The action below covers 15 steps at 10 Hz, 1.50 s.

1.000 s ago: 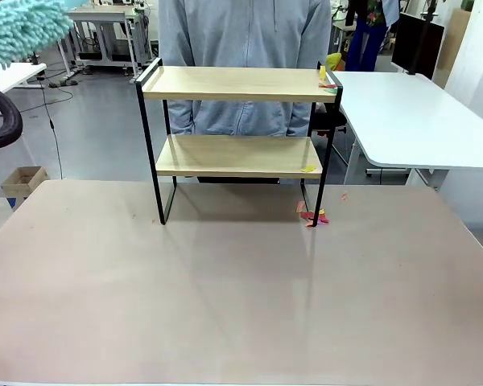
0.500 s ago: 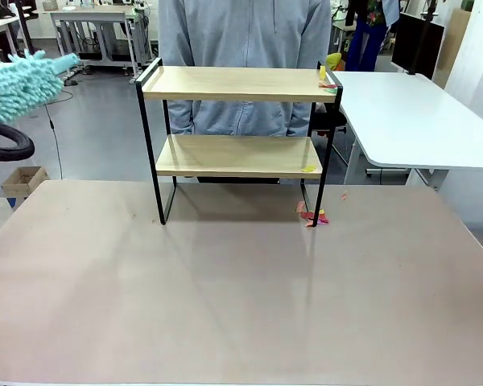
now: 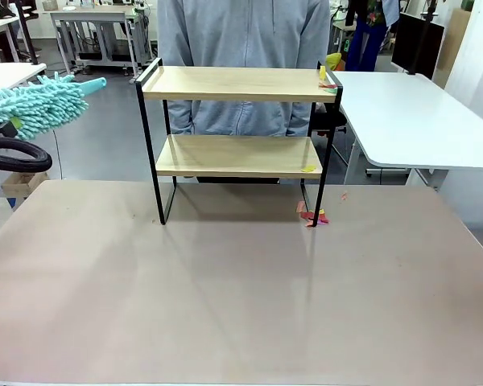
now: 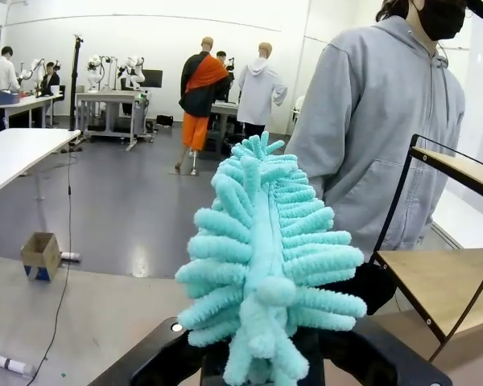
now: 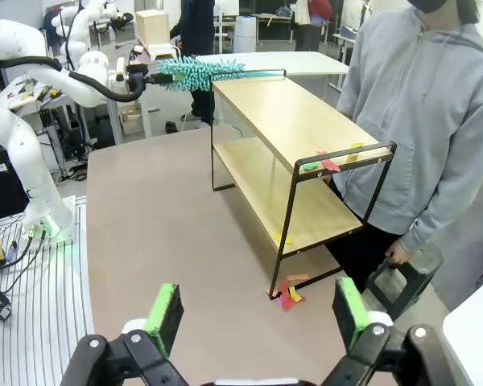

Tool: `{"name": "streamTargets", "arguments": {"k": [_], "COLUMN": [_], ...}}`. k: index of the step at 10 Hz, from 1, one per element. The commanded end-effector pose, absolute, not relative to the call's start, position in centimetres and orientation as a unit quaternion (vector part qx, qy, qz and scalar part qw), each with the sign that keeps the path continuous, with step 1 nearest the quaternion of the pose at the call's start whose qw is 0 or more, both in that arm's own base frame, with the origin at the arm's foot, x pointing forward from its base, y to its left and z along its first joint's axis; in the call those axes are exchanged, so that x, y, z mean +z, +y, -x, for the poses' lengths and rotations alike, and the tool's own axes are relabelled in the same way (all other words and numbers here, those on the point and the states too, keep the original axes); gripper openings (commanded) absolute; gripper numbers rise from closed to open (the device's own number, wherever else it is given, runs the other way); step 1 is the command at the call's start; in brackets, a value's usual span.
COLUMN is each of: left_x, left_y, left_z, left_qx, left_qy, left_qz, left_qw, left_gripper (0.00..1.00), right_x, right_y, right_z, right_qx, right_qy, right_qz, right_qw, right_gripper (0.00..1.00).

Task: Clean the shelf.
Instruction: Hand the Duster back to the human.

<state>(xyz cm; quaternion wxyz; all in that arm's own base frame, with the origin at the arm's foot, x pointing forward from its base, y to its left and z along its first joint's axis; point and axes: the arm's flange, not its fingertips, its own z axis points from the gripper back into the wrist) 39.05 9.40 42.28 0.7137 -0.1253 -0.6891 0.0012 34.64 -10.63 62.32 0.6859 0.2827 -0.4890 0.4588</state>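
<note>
Beige table, shelf, grey floor

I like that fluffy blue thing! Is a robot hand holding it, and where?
Yes. The left gripper holds the teal duster by its fluffy head. The right gripper is open, holding nothing.

No readable text, label, brand, number or sign for you anywhere in these views.
</note>
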Motion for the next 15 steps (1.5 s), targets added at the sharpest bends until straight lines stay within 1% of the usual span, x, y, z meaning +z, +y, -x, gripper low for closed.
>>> {"name": "streamTargets", "arguments": {"k": [1, 15], "left_x": [42.52, 42.52], "left_y": [10.04, 10.04], "left_z": [-38.92, -38.92], "left_qx": [0.005, 0.005], "left_qy": [-0.694, -0.694], "left_qz": [0.120, 0.120], "left_qw": [0.710, 0.710], "left_gripper": [0.17, 0.17], "right_x": [62.69, 62.69], "right_y": [-10.64, -10.64], "right_z": [-34.75, -34.75], "right_qx": [0.458, 0.458], "right_qy": [-0.494, -0.494], "right_qz": [-0.286, -0.286], "right_qw": [0.682, 0.682], "right_gripper": [1.00, 1.00]}}
